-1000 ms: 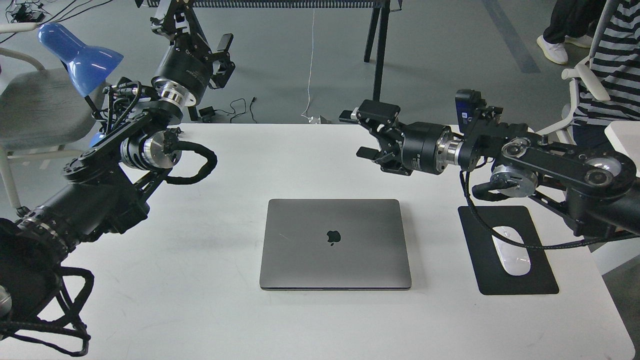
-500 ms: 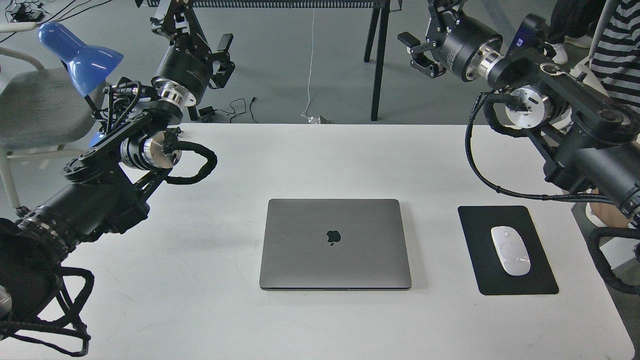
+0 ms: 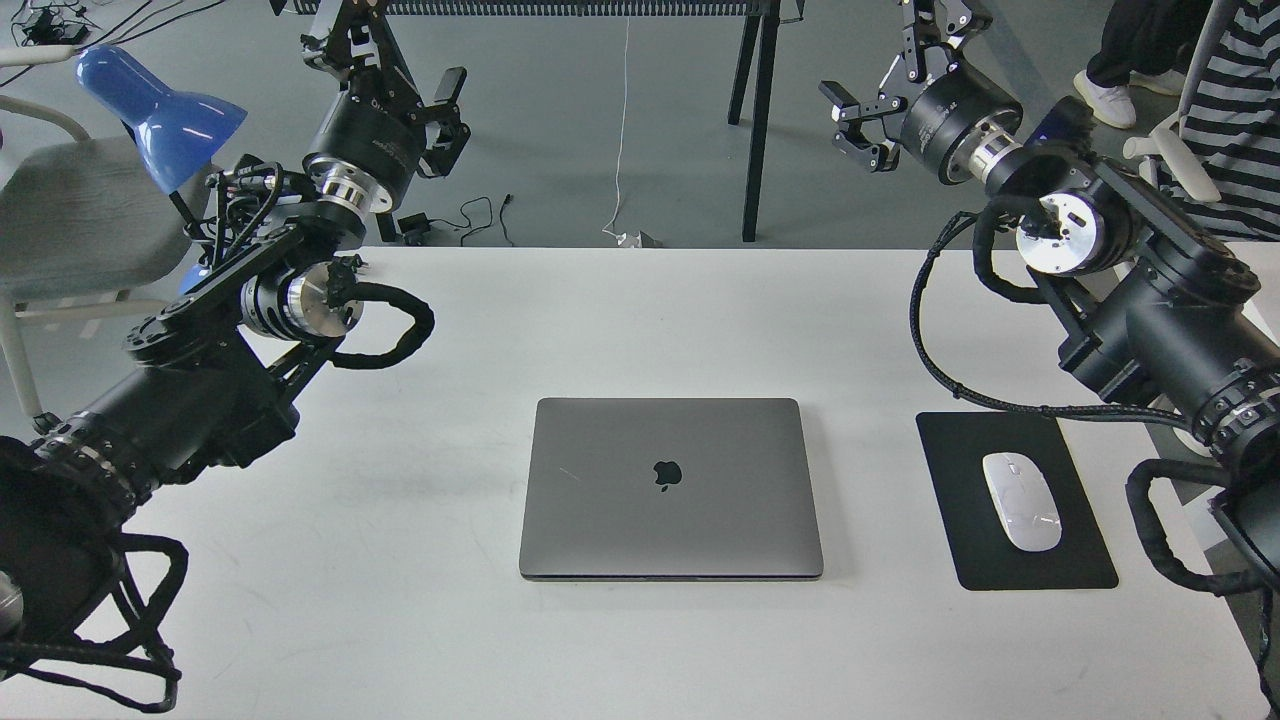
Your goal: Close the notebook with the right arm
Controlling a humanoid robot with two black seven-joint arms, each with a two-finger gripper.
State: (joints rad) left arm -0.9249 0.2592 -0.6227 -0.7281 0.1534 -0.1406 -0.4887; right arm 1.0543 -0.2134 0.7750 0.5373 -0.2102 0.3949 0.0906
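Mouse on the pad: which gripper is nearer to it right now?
Right. The right gripper hangs high beyond the table's far edge, behind the mouse; the left gripper is far across to the left.

A black apple logo (image 3: 667, 474) sits at the middle of the notebook (image 3: 670, 488) lid. Small white print on both arms' wrist housings is too small to read.

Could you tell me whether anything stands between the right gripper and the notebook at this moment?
Nothing visible does. The right gripper is raised beyond the table's far edge, and only bare table lies between it and the notebook, whose lid is already flat shut. The mouse pad sits off to the notebook's right.
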